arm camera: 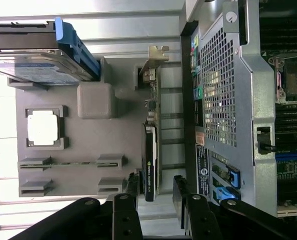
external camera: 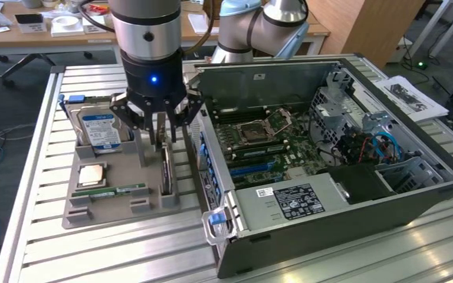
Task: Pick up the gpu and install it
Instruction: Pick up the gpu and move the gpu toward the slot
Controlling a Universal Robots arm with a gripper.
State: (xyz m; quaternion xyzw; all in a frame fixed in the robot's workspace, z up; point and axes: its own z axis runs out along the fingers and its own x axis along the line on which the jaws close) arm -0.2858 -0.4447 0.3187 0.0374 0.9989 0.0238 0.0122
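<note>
Exterior view: we are hovering the gripper [external camera: 161, 134], jaws apart, over the gpu [external camera: 166, 171] standing edgewise in the holder [external camera: 108, 206]. Wrist view: fingers [arm camera: 181, 190] are straddling it; the case [arm camera: 223, 100] is crowding close, so we are risking a snag.

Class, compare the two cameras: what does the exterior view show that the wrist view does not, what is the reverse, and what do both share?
Exterior view adds: the arm's wrist column, the power supply label, and papers at the exterior view's right.
Wrist view adds: the gpu's silvery end bracket and a green mark on the card.
Shared: the open gripper over the gpu, the hard drive, and the gray holder.
</note>
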